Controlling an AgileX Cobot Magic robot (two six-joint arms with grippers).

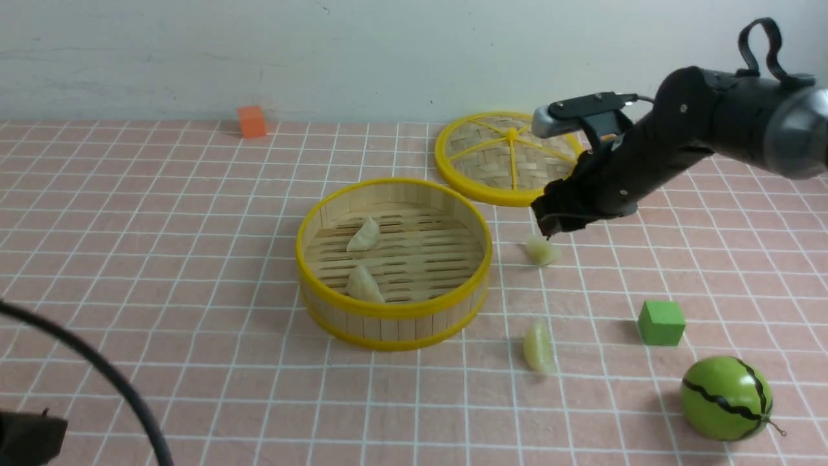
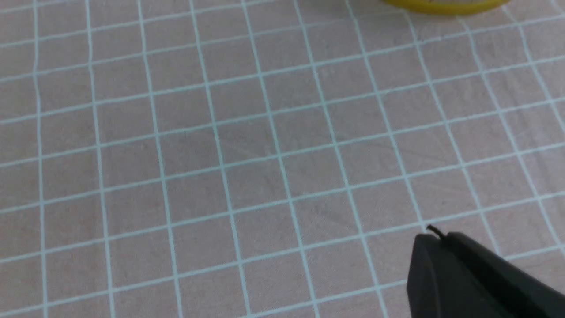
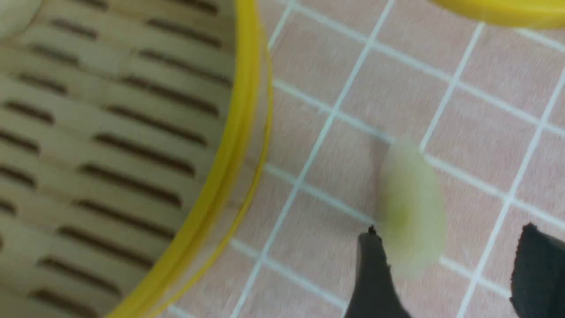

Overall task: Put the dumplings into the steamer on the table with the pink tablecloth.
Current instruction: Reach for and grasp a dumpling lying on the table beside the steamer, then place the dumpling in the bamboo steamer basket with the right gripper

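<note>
Evidently the dumplings are light, soft-looking toy pieces with a smooth skin. A gentle squeeze should lift one, though a hard pinch might make it slip out. The safest hold looks to be across the plump middle of the crescent, not on the thin pleated edge.

The right pincer (image 1: 550, 226) points down at a slant from a forearm reaching in from the right. Its jaws are spread wide and hold nothing. The nearest dumpling (image 1: 541, 250) lies on the pink tablecloth (image 1: 194, 259) just under the fingertips. In the right wrist view this dumpling (image 3: 410, 207) sits close against one finger (image 3: 373, 274); blur hides whether they touch.

The steamer (image 1: 394, 310) stands just to the pincer's left, with two dumplings (image 1: 364, 234) inside. A last loose dumpling (image 1: 539, 347) lies on the cloth nearer the robot than the pincer. The left pincer (image 2: 441, 240) is well up over bare cloth, well apart from everything, its jaws shut on nothing.
</note>
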